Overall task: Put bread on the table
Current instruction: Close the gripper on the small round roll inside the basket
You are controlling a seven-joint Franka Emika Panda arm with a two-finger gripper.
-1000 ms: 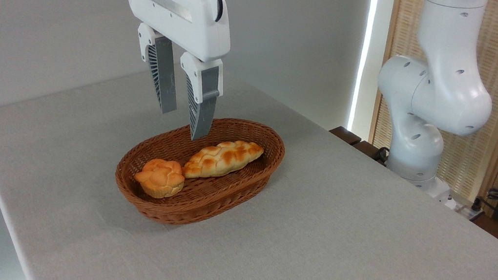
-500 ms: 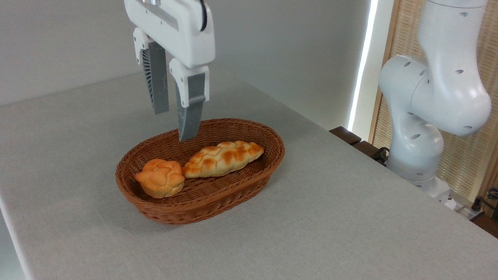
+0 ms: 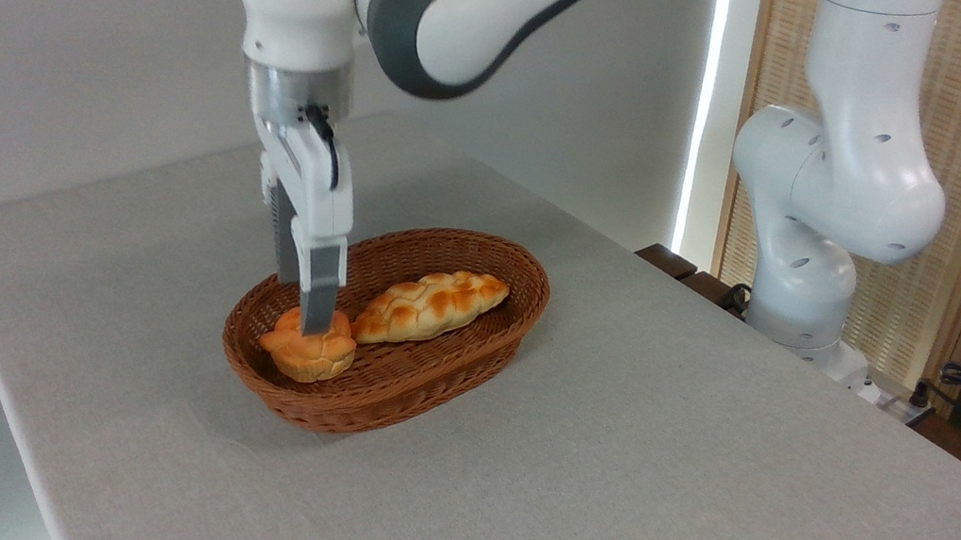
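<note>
A large rectangular table [image 3: 602, 479] with a light grey, cloth-like surface fills most of the view, its far left corner rounded and its far edge running along a pale wall. Directly on it, left of the middle, stands an oval brown wicker basket [image 3: 445, 377], its long axis running diagonally from the near left toward the far right. The basket casts a soft shadow on the cloth at its near side, and the cloth around it lies flat.
</note>
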